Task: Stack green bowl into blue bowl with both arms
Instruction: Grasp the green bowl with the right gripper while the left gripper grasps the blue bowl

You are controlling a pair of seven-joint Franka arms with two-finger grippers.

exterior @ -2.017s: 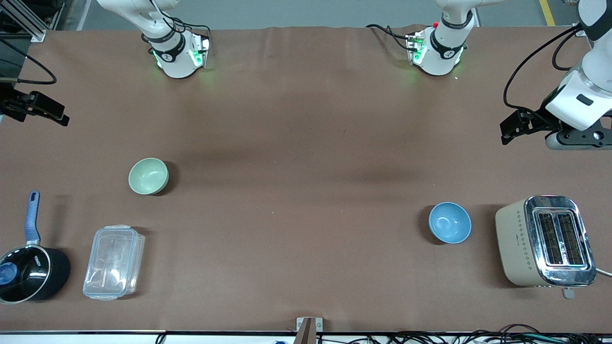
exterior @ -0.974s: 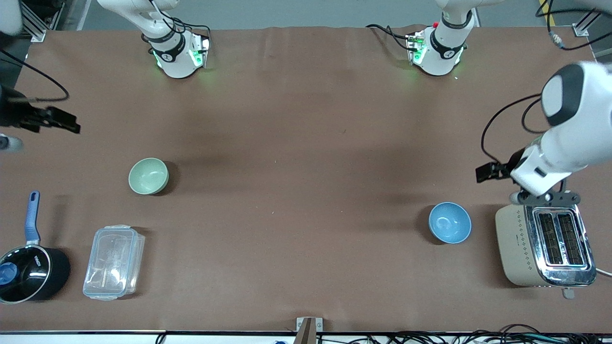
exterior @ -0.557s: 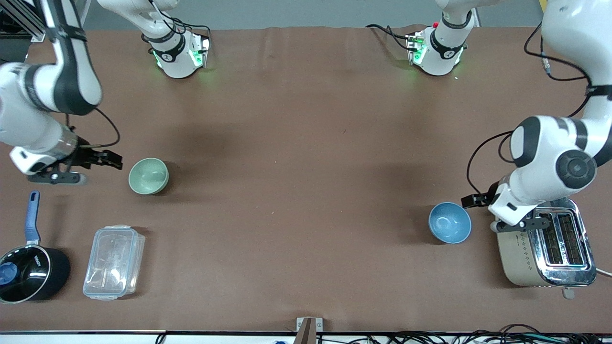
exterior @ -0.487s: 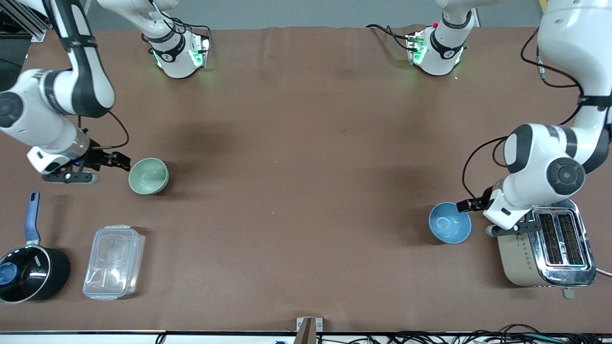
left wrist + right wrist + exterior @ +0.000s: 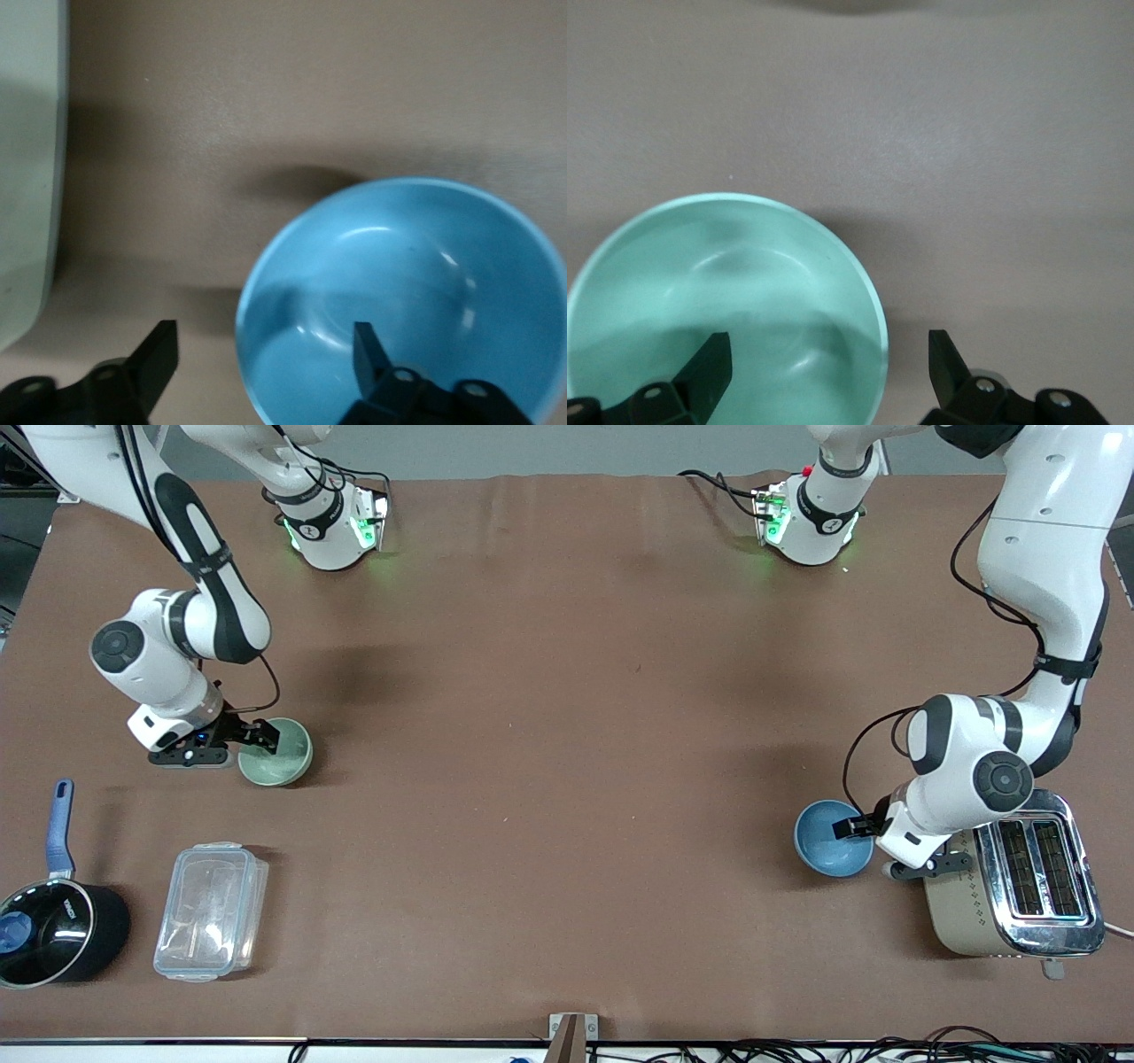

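The green bowl (image 5: 285, 757) sits upright on the brown table toward the right arm's end. My right gripper (image 5: 264, 735) is open and low at its rim. In the right wrist view the green bowl (image 5: 726, 292) has its rim between the two fingers of the right gripper (image 5: 828, 361), one over the inside and one outside. The blue bowl (image 5: 819, 841) sits toward the left arm's end. My left gripper (image 5: 849, 828) is open at its rim. In the left wrist view the blue bowl (image 5: 399, 283) has its rim between the fingers of the left gripper (image 5: 263, 350).
A beige and chrome toaster (image 5: 1010, 872) stands right beside the blue bowl, and its side shows in the left wrist view (image 5: 27, 177). A clear plastic container (image 5: 211, 911) and a black saucepan with a blue handle (image 5: 53, 921) lie nearer the camera than the green bowl.
Both arms swung in from the table's ends and came down. The right gripper reached the green bowl's rim and the left gripper the blue bowl's rim. The bowls have not moved.
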